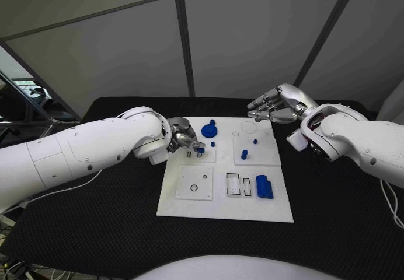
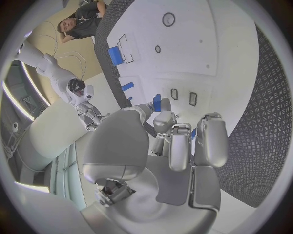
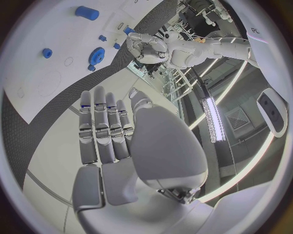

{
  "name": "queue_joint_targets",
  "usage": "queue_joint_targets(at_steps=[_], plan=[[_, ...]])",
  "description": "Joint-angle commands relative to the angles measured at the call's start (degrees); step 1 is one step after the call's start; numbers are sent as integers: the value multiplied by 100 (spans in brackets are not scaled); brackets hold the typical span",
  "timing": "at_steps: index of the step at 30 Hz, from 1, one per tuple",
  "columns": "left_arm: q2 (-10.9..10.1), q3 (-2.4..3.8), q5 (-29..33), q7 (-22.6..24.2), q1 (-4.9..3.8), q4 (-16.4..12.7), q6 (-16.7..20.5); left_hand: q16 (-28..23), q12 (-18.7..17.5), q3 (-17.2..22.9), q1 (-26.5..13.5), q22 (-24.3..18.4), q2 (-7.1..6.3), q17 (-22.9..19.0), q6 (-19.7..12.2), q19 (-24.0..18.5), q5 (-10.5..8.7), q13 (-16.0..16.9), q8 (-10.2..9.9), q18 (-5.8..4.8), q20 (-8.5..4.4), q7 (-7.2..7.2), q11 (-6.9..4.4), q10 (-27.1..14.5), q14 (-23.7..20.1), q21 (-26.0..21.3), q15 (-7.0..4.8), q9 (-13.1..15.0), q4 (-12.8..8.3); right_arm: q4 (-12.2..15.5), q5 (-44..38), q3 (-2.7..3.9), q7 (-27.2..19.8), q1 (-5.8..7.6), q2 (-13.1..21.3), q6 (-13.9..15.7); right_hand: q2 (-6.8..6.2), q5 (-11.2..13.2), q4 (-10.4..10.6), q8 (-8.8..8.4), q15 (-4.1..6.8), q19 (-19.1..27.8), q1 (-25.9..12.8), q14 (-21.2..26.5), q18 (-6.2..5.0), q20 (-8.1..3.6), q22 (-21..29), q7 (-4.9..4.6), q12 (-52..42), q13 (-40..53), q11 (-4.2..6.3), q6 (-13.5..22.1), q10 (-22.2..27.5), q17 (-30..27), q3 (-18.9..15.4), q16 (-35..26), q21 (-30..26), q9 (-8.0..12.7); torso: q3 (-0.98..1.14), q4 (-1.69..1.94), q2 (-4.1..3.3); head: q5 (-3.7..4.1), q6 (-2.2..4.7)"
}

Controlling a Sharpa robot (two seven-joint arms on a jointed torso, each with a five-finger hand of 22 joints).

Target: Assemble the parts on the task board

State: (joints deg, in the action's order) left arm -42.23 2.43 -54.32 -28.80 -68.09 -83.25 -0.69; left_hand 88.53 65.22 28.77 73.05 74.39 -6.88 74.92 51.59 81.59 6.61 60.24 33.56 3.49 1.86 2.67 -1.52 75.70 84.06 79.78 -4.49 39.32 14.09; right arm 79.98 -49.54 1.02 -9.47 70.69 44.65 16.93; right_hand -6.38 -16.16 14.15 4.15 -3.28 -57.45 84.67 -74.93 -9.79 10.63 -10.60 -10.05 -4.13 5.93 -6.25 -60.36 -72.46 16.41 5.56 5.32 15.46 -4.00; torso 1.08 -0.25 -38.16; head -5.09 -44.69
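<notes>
The robot's left hand point(image 1: 184, 140) reaches over the far-left part of the white board point(image 1: 194, 204), its fingers point(image 2: 180, 146) curled downward over a small blue piece point(image 1: 199, 151) that sits right at the fingertips. In the left wrist view a blue piece point(image 2: 157, 102) shows between the thumb and the fingers, but whether it is actually pinched cannot be told.

Just beyond the left hand, toward the far edge of the board, lies a blue gear point(image 1: 209, 130), with a small blue peg point(image 1: 213, 143) beside it. Further toward the robot's right stand another small peg point(image 1: 255, 141) and a taller blue pin point(image 1: 244, 154). Nearer the robot, a blue cylinder point(image 1: 263, 186) lies on its side next to two rectangular slots point(image 1: 239, 185), and a square plate with a ring-shaped hole point(image 1: 194, 182) sits below the left hand.

The right hand point(image 1: 274, 108) hovers over the far right corner of the board, holding nothing, its fingers point(image 3: 100, 126) stretched out side by side. From its wrist camera the gear point(image 3: 96, 55), the cylinder point(image 3: 87, 13) and a round blue piece point(image 3: 47, 52) lie well beyond the fingertips on the board point(image 3: 36, 92), which rests on the black table point(image 1: 101, 233).
</notes>
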Motion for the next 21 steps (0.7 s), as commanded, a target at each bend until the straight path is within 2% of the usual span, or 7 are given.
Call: queue_joint_targets(at_steps=[1, 7, 11, 14, 21], plan=[[-32, 0, -492, 45, 36, -100, 616, -4, 29, 897, -29, 15, -43, 1297, 43, 47, -5, 7, 23, 3, -5, -9, -2, 61, 534, 30, -14, 16, -822, 18, -59, 4, 1, 11, -3, 43, 37, -34, -23, -27, -21, -26, 1, 24, -70, 20, 5, -28, 20, -6, 0, 30, 32, -6, 2, -19, -25, 4, -1, -2, 0, -3, 4], [-74, -2, -769, 2, 117, -211, 878, -3, 24, 1001, -69, 32, -85, 1298, 53, 55, -6, 2, 26, 0, -8, -12, -6, 73, 535, 37, -17, 38, -865, 30, -73, 4, 3, 11, 4, 44, 40, -43, -4, -26, -28, -27, -35, 26, -70, 28, 23, -32, 18, -11, -7, 34, 37, -15, -16, -37, -49, 4, -2, -12, -7, -24, 15], [-81, -3, -917, -23, 162, -259, 911, 9, -31, 1180, -135, 40, -181, 1313, 82, 58, 187, -60, 51, 0, -14, -13, -10, 67, 539, 35, -23, 85, -952, 46, -76, 4, 0, 11, 5, 38, 41, -49, 4, -26, -30, -29, -49, 25, -71, 31, 29, -33, 18, -12, -9, 35, 39, -17, -23, -43, -58, 3, -2, -19, -6, -37, 22], [-75, -3, -1013, -42, 215, -295, 937, 7, -64, 1254, -176, 36, -219, 1312, 90, 55, 231, -98, 61, 2, -16, -15, -13, 64, 538, 29, -25, 107, -986, 63, -77, 4, -15, 11, 10, 7, 33, -65, 29, -27, -37, -35, -101, 23, -71, 39, 48, -38, 16, -17, -17, 44, 47, -25, -55, -62, -83, 4, -7, -13, -13, -30, 18], [-61, -4, -1182, -82, 269, -296, 758, -1, -115, 1307, -206, 30, -239, 1300, 93, 51, 248, -157, 68, 4, -18, -16, -15, 48, 535, 22, -27, 124, -1011, 79, -77, 4, -26, 11, 12, -20, 35, -96, 49, -25, -42, -43, -145, 19, -73, 45, 67, -40, 12, -20, -20, 48, 52, -32, -83, -78, -107, 3, -10, -13, -15, -30, 9]])
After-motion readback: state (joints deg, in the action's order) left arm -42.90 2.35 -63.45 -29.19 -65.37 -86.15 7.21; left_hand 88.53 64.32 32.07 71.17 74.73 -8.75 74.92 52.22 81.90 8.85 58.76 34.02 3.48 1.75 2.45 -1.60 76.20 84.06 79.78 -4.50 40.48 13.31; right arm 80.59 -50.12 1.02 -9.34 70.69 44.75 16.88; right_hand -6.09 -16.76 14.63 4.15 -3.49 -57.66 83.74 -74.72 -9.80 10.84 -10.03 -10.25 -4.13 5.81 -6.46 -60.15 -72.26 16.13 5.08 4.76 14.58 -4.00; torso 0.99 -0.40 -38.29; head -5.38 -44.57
